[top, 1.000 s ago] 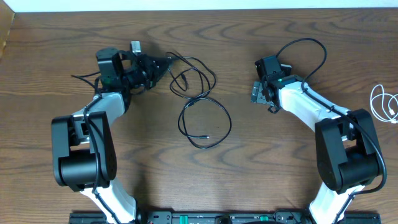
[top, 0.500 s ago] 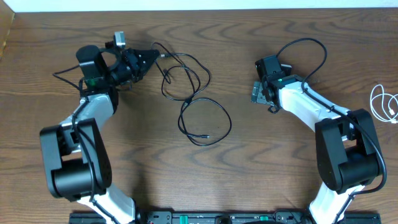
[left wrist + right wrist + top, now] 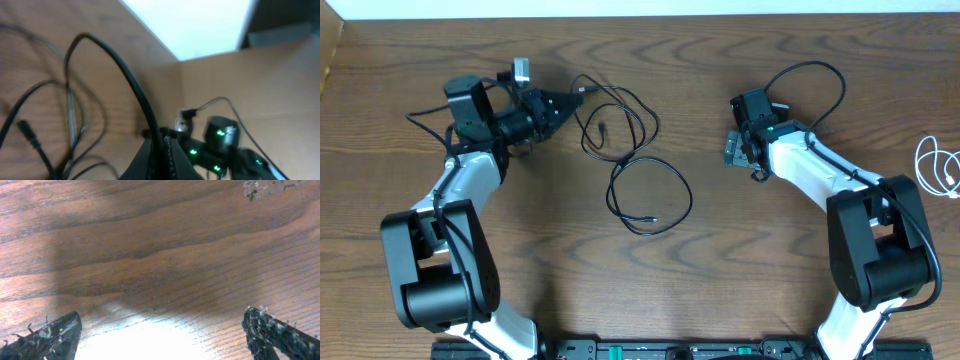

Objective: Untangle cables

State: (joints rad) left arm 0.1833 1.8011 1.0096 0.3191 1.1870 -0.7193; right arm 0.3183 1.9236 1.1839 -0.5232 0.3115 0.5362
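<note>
The black cable (image 3: 623,160) lies mid-table in loose loops, a wide one nearest the front. My left gripper (image 3: 568,96) points right at the back left and is shut on an upper strand. From the left wrist, that black cable (image 3: 115,65) arches up out of the shut left gripper (image 3: 161,146), and a small plug end (image 3: 26,129) lies at the left. The white cable (image 3: 920,158) is coiled apart at the far right edge. My right gripper (image 3: 735,150) hovers right of centre, open. The right wrist view shows the right gripper (image 3: 165,340) over bare wood.
The right arm's own thick black wire (image 3: 815,75) arcs behind it. A cardboard edge (image 3: 330,50) stands at the back left corner, and a pale strip runs along the table's far edge. The right arm (image 3: 220,137) with green lights appears in the left wrist view.
My left gripper has swung left, then turned slightly, dragging the black cable's upper loops leftward. The lower loop has barely shifted. The right arm and white cable have not moved.
</note>
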